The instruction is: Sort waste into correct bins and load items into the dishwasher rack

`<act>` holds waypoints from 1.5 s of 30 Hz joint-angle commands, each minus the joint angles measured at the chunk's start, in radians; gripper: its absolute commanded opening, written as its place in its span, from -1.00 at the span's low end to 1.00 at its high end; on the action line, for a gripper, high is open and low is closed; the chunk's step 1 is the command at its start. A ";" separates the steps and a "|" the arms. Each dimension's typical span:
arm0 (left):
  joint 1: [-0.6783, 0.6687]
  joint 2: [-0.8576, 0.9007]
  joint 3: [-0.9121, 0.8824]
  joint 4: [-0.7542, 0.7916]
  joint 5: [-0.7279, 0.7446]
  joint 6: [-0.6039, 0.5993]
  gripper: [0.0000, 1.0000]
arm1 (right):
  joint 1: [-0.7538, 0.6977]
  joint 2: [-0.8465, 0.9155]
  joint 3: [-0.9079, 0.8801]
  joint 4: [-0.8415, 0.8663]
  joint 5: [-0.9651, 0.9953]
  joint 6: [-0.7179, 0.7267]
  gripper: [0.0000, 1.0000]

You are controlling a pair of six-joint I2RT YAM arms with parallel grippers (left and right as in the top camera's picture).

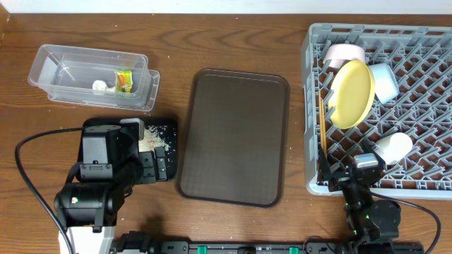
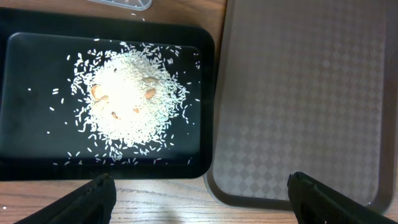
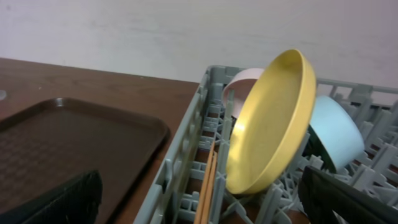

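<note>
Spread wide and holding nothing, the left hand (image 2: 202,199) shows its dark fingertips (image 2: 93,198) above the shallow black tray (image 2: 18,155). Whitish rice crumbs (image 2: 127,99) lie heaped there with a few tan bits among them. Just beside it sits the brown serving tray (image 2: 298,93), its floor stamped with diamonds.

On the bench (image 1: 233,35) the clear tub (image 1: 63,70) holds the green-yellow-orange wrapper (image 1: 124,81) and the white scrap (image 1: 99,86); the wrapper's print is too small to read.

The right hand (image 3: 202,202), also wide and empty, hovers at the near edge of the grey rack (image 1: 424,176). Inside, the yellow-green plate (image 3: 270,124) stands on edge, with the pale pink bowl (image 1: 344,53) behind it and the light blue bowl (image 3: 336,134) beside it. The chopsticks (image 3: 208,186) slant along the rack's wall, and the white cup (image 1: 393,146) lies nearer the hand.
</note>
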 commanded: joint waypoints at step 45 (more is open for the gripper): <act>0.002 -0.306 -0.042 -0.009 -0.082 0.018 0.82 | -0.006 -0.005 -0.002 -0.005 0.032 0.021 0.99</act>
